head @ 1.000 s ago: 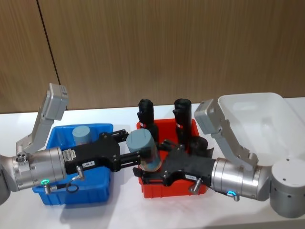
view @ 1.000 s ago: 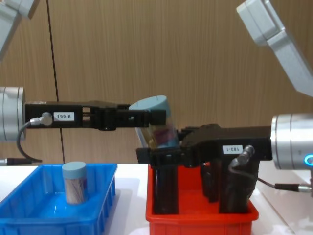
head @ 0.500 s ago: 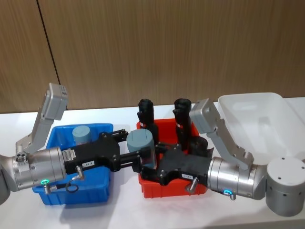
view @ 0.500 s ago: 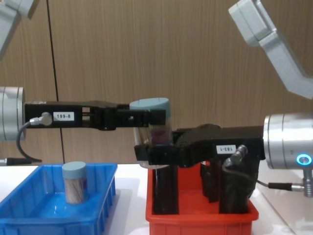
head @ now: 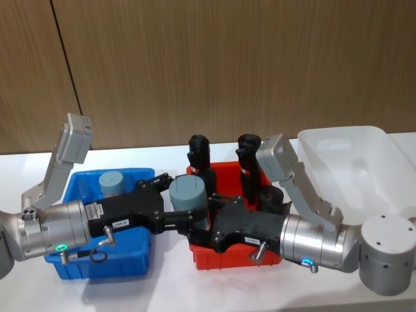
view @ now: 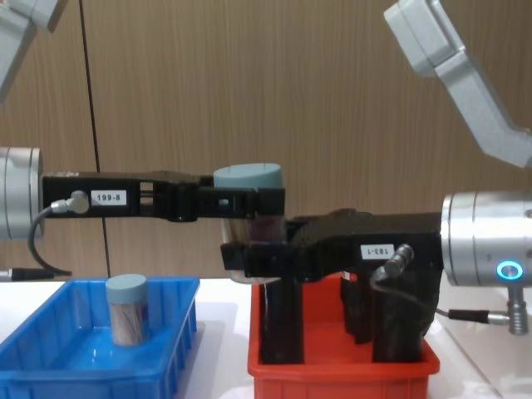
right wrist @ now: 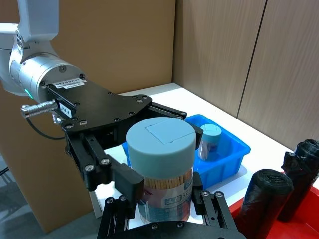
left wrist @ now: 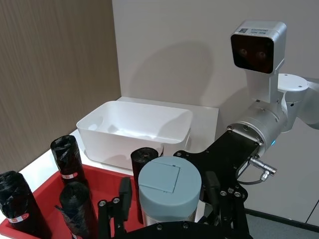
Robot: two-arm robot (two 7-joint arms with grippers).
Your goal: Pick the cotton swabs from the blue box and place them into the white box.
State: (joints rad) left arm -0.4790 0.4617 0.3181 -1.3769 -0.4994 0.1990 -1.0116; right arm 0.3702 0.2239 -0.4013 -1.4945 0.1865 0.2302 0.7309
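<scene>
Shallow box (head: 123, 266) was bright blue, middle bin (head: 208, 255) red, tall box (head: 354, 162) translucent white, jars (head: 187, 195) clear with pale grey-blue lids, rolls (head: 198, 153) black, wall (head: 227, 65) brown woodgrain, table (head: 169, 292) white.

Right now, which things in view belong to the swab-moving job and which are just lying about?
Job: held swab jar, gripped by the right gripper at its lower part, with the left gripper letting go; second swab jar in the blue box; white box.
Lying about: red bin; black rolls standing in it.
</scene>
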